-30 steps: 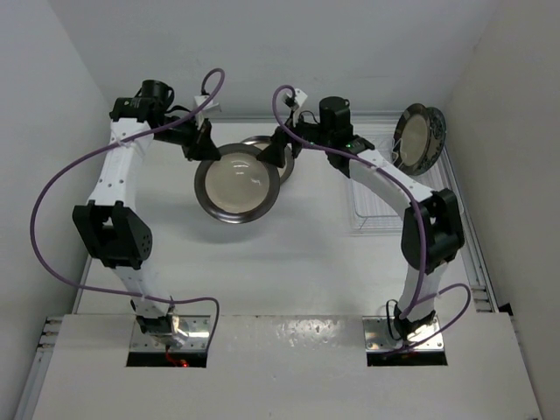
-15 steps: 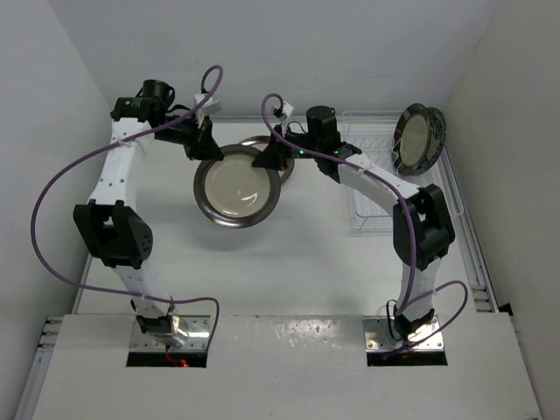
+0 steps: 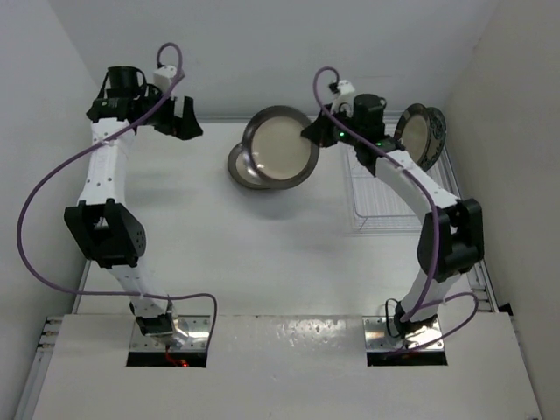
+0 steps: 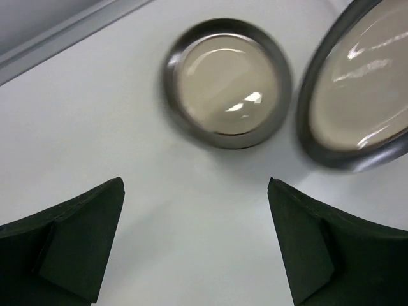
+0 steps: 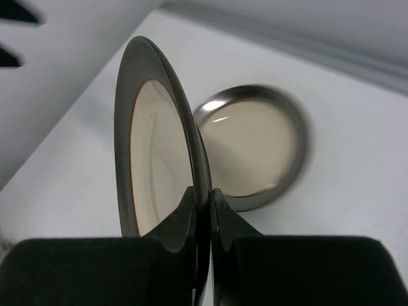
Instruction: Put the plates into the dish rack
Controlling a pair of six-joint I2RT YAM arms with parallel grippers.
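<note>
R gripper [image 3: 308, 133] was clamped on the rim of a grey-rimmed plate [image 3: 280, 147], fingers narrow w/ only the rim btwn them; that plate was lifted off the worktop [image 3: 262, 254] and tilted, by the far edge at approx. mid-width. Second grey-rimmed plate [image 3: 238, 166] lay flat on the worktop just left of the held one, partly hidden behind it in the top view; wrist views showed a gap btwn the two. L gripper [image 3: 184, 122] hung near the far left corner, jaws spread wide, nothing btwn them; well apart from both plates. Rack [image 3: 376, 201] sat along the right edge toward the far right corner; third plate [image 3: 418, 136] w/ a dark patterned rim stood upright at the rack's far end; which slot it was in couldn't be made out.
</note>
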